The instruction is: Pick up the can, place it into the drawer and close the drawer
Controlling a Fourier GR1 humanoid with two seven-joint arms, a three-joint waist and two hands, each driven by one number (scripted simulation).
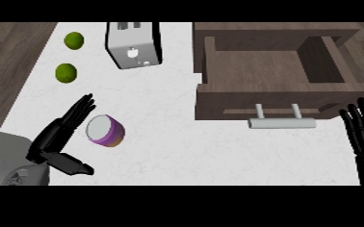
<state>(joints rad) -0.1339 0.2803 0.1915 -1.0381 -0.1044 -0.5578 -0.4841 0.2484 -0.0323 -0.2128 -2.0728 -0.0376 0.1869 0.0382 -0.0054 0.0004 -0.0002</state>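
Matte black left robot hand (48, 139) with slender fingers, grey forearm (18, 170); black right robot hand (353, 127).

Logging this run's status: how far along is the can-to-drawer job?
Done: nothing yet, though the drawer stands open with nothing inside. In hand: left hand open beside the can, not gripping it. Left: grasp, place, close. Idle: right hand rests open at the right edge.

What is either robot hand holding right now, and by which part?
Nothing. The left robot hand is open beside the short purple can with a white top, not curled round it. The right robot hand rests open at the right edge.
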